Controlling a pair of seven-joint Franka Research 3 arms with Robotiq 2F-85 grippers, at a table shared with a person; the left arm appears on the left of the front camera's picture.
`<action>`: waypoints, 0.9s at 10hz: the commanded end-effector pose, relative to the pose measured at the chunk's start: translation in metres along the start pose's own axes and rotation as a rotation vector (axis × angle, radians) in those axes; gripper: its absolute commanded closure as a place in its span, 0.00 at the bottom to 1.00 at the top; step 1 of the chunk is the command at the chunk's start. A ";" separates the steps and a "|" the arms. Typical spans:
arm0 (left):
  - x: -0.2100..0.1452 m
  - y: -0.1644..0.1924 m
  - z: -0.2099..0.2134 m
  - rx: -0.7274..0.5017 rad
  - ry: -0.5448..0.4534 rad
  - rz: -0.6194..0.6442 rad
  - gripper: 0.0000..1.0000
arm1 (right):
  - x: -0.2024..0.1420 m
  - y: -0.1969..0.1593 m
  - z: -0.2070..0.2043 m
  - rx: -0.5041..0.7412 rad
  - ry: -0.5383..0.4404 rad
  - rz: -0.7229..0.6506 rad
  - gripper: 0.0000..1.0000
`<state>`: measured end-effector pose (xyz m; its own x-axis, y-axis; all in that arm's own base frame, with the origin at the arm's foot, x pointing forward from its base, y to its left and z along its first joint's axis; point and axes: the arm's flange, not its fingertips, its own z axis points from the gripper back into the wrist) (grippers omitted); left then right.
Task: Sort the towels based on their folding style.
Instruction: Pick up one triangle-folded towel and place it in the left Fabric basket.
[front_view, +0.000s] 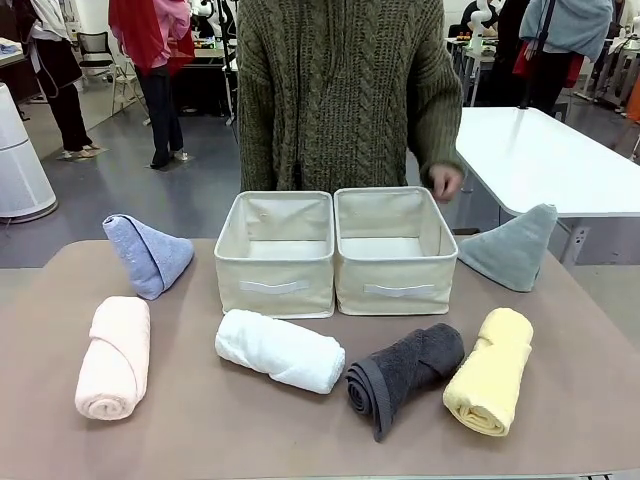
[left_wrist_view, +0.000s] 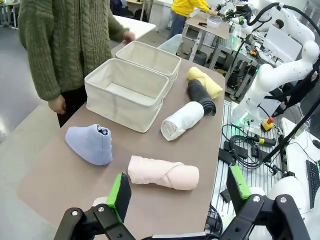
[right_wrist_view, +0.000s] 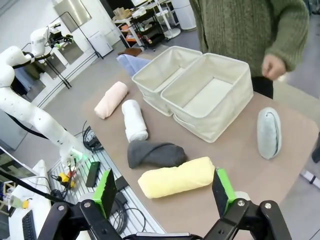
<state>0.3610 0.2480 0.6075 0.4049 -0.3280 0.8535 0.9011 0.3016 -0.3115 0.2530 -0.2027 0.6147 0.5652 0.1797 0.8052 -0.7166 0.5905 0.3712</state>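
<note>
Left gripper (left_wrist_view: 179, 195): bottom edge of its wrist view, jaws spread wide, green pads (left_wrist_view: 120, 192) facing each other, camera angled down. Right gripper (right_wrist_view: 164, 192): bottom edge of its wrist view, jaws likewise wide apart. Right arm (left_wrist_view: 265, 77): upper right of left wrist view, bent. Left arm (right_wrist_view: 25, 111): left edge of right wrist view.
</note>
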 end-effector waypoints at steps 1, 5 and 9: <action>-0.002 -0.001 0.002 -0.006 -0.005 -0.014 0.00 | 0.001 -0.001 0.001 0.012 -0.012 0.018 0.00; -0.002 -0.001 0.002 -0.006 -0.005 -0.014 0.00 | -0.001 -0.003 0.020 0.072 -0.088 0.006 0.00; -0.002 -0.001 0.002 -0.006 -0.005 -0.014 0.00 | -0.007 -0.017 0.012 0.162 -0.163 -0.014 0.00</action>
<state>0.3608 0.2485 0.6073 0.4054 -0.3275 0.8535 0.9009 0.3018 -0.3121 0.2497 -0.2216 0.6165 0.5013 0.0102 0.8652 -0.7606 0.4818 0.4351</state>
